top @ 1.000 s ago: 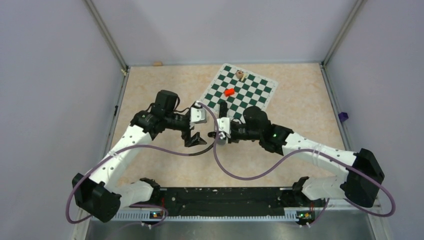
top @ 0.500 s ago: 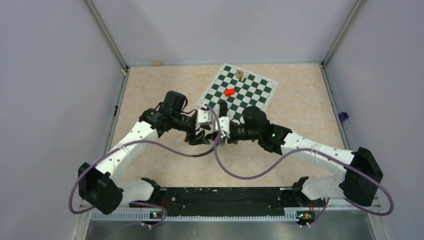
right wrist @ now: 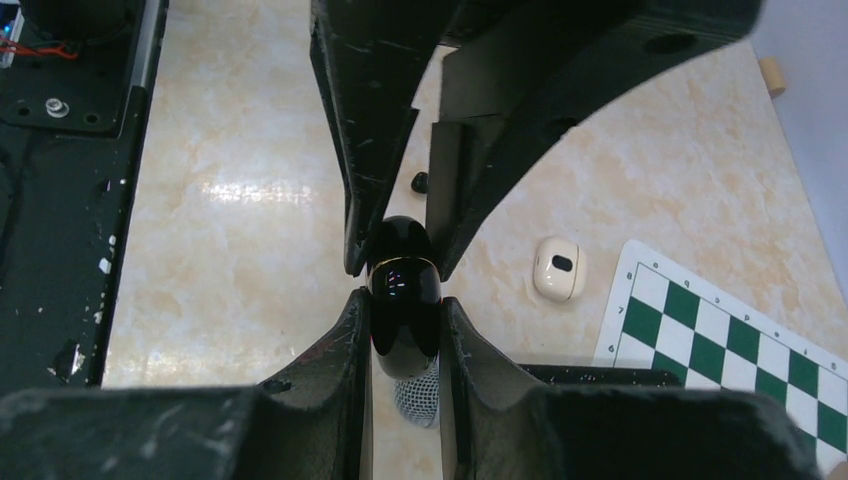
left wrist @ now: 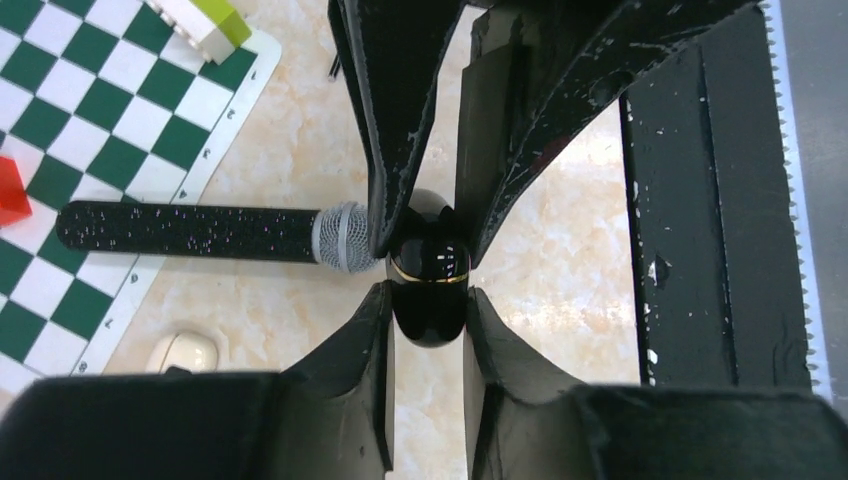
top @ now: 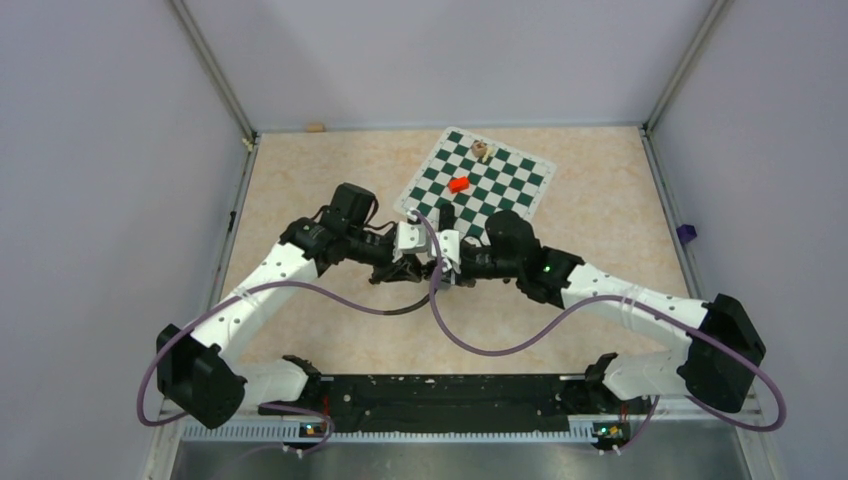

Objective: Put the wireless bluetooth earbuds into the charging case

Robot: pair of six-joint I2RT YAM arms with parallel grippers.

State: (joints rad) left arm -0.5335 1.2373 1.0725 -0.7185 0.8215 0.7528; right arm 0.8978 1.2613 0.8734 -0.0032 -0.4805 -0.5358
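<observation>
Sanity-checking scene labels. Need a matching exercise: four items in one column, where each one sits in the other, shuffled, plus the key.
Items
1. glossy black oval charging case with a gold seam
2. black microphone with a silver mesh head
3. small red plastic piece
4. white and yellow-green block

Places
A. middle squares of the green-and-white chess mat
B. on the mat, by one corner
C. clamped by the left tool and right tool together
D. handle end on the mat, head on the beige table

Pairs: 1-C, 2-D, 3-A, 4-B
</observation>
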